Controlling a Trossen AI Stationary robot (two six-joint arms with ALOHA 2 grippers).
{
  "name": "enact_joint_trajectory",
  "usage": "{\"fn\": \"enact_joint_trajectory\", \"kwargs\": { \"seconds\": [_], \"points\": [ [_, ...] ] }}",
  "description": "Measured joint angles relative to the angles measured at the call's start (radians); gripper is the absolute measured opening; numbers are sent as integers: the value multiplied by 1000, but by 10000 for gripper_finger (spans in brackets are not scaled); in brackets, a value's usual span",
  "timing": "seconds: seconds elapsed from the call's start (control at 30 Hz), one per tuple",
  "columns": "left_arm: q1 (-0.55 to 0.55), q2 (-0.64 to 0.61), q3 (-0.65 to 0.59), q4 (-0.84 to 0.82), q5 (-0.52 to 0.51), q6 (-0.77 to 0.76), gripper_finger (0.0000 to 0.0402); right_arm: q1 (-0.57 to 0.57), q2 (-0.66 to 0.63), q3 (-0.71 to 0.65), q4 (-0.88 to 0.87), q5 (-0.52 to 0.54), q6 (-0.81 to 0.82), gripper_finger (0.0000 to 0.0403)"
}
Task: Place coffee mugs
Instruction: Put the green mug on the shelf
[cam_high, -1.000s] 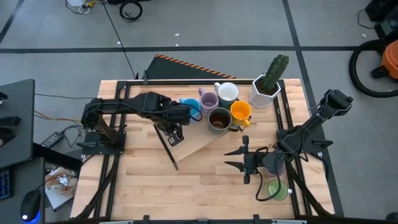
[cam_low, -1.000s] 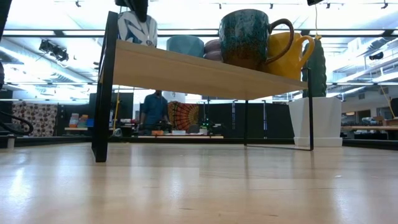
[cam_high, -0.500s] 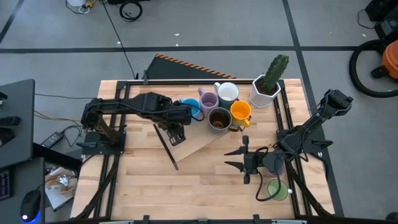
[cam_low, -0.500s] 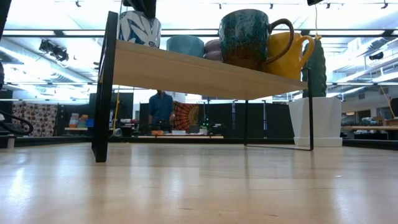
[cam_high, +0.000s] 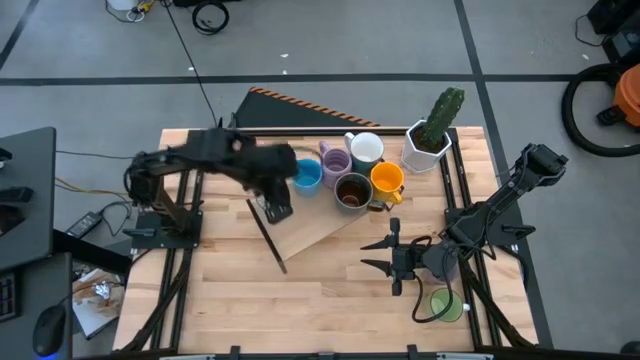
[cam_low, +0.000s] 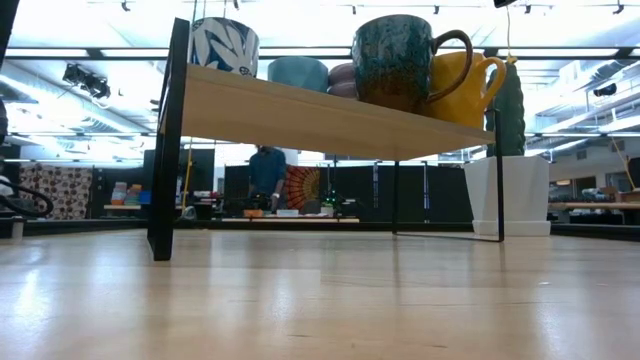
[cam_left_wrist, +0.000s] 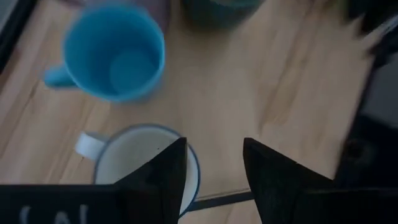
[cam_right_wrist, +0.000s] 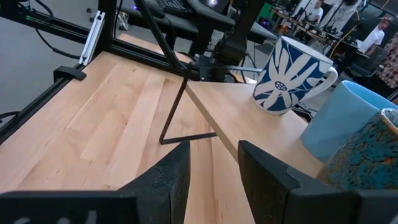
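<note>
A raised wooden shelf (cam_high: 320, 225) is seen in the upper middle of the high view, with mugs set upright on it, mouths up. The blue mug (cam_high: 307, 176) is shown empty in the left wrist view, its handle pointing toward that picture's left edge. Just beside it stands a white mug (cam_left_wrist: 140, 163) with a blue leaf pattern, also empty, its handle likewise toward the left edge there. In the high view a lavender mug (cam_high: 334, 160), a second white mug (cam_high: 366, 149), a dark brown mug (cam_high: 352, 192) and an orange mug (cam_high: 387, 180) are clustered to the right of the blue one; the brown mug's inside looks dark, and whether anything is in it cannot be told. A white pot (cam_high: 425, 148) holding a green cactus (cam_high: 442, 113) stands at the upper right of the shelf. A green mug (cam_high: 446, 304) sits on the table at lower right, off the shelf.

The left gripper (cam_left_wrist: 214, 165) is held above the patterned white mug, its fingers spread and clear of the rim, one finger over the mug's mouth; nothing is pinched. The right gripper (cam_high: 392, 257) waits at lower right of the high view, fingers parted and empty, well apart from the shelf mugs.

In the low view a person (cam_low: 267, 176) is seen far behind the table.
</note>
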Motion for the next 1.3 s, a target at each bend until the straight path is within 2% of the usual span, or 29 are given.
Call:
{"fn": "enact_joint_trajectory", "kwargs": {
  "seconds": [0.17,0.43,0.67,1.03,1.3],
  "points": [
    [38,-7,188,-24,34,72,165,0,0,0,0,0,0,140],
    [9,-170,0,33,-127,201,150,0,0,0,-11,-2,15,140],
    [-28,-381,-361,248,-131,226,142,0,-1,0,-12,-4,24,140],
    [-66,-780,-1015,737,-132,273,141,-2,-1,0,-5,5,44,140],
    [-80,-1005,-1375,1013,-193,334,141,-31,0,34,-9,9,81,140]
  ]
}}
